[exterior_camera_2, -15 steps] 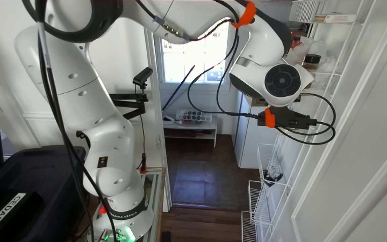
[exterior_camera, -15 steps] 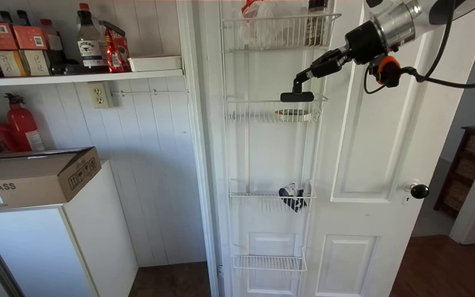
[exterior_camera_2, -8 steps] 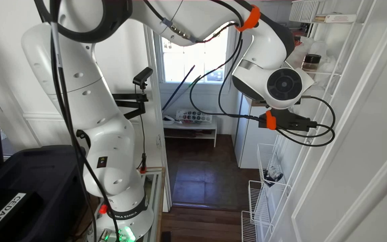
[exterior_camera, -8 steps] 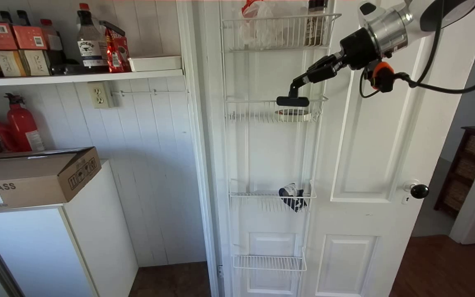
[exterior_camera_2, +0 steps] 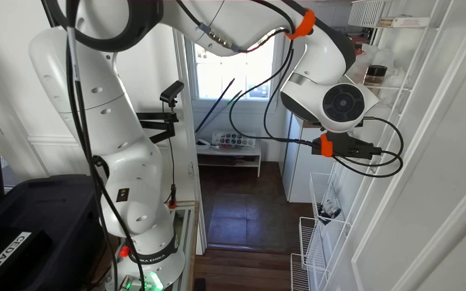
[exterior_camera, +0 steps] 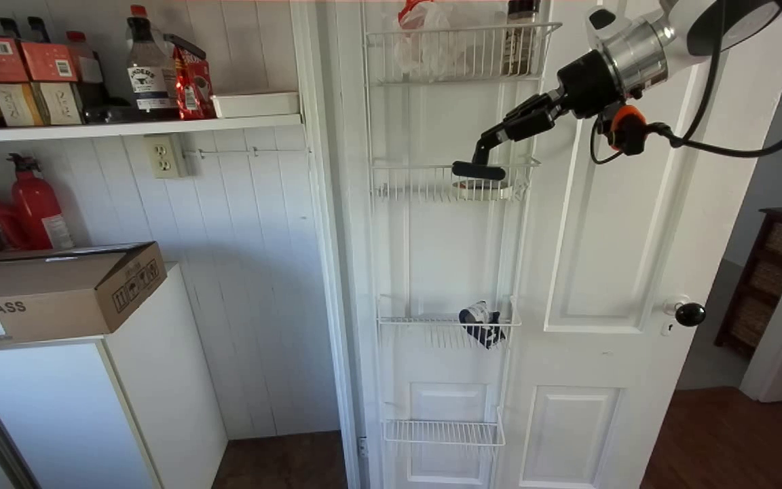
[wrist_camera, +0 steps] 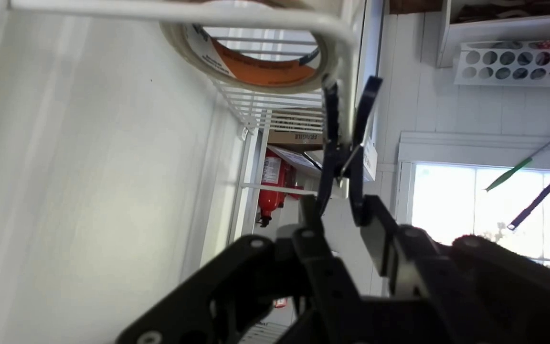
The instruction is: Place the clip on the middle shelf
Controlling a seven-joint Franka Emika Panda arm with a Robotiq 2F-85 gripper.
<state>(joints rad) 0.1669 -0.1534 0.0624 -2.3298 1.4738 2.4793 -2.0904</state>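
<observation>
The black clip (exterior_camera: 478,170) is held in my gripper (exterior_camera: 505,130), its long bar low and slightly tilted. In the wrist view the clip (wrist_camera: 344,165) sits between the fingertips of the gripper (wrist_camera: 342,215), its two arms spread apart at the far end. A white wire basket, a middle shelf (exterior_camera: 415,168) of the door rack, lies right at the clip's level. Its rim (wrist_camera: 112,8) also shows in the wrist view, where the clip overlaps it. I cannot tell whether the clip is above, in front of or inside the basket. The clip is hidden in an exterior view behind the arm.
A tape roll (exterior_camera: 486,192) lies in that basket under the clip. A patterned item (exterior_camera: 482,324) lies in the basket below. The top basket holds a plastic bag (exterior_camera: 432,47) and a jar (exterior_camera: 520,41). The door (exterior_camera: 601,272) stands behind the rack.
My gripper has moved down and slightly left in an exterior view with the clip. The clip has gone from the basket rim's level to overlapping the tape roll's top edge, and is slightly more tilted.
</observation>
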